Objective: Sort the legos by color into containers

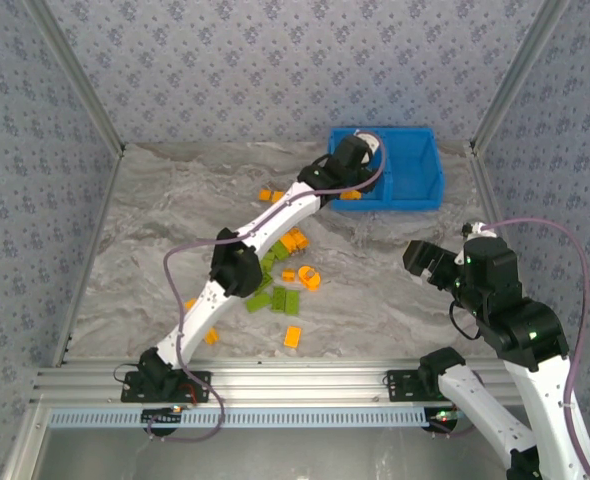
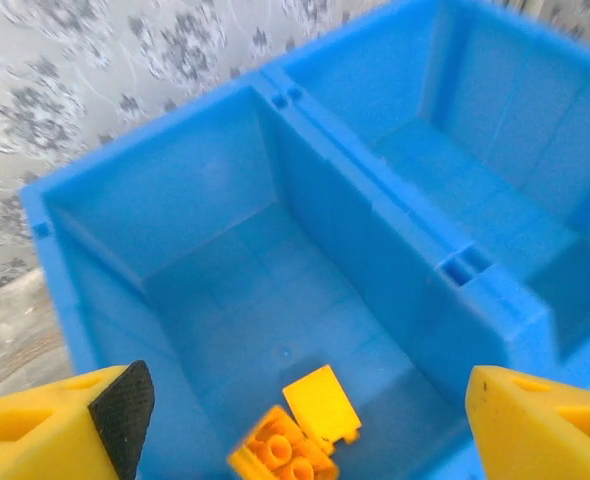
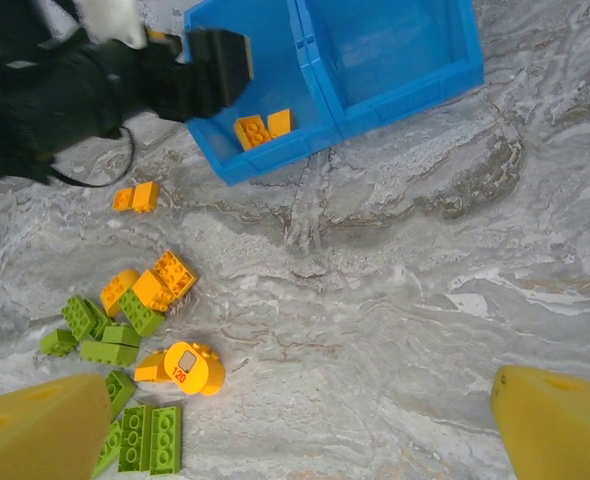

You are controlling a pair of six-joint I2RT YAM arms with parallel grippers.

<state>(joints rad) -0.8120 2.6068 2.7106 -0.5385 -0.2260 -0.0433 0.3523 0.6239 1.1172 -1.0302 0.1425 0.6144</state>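
The legos (image 3: 155,290) lie mostly loose on the bench (image 3: 425,300), two orange ones (image 3: 262,127) in the blue bin's (image 3: 415,92) left compartment under my released, empty left end effector (image 2: 305,405), which should rise straight clear of the walls; my right end effector (image 3: 300,425) hangs released.

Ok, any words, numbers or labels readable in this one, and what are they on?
"12" plus a third digit too blurred to tell (0 or 8), in red: on the orange ring piece.
Nothing else readable: no lettering visible on the bin or the bricks.
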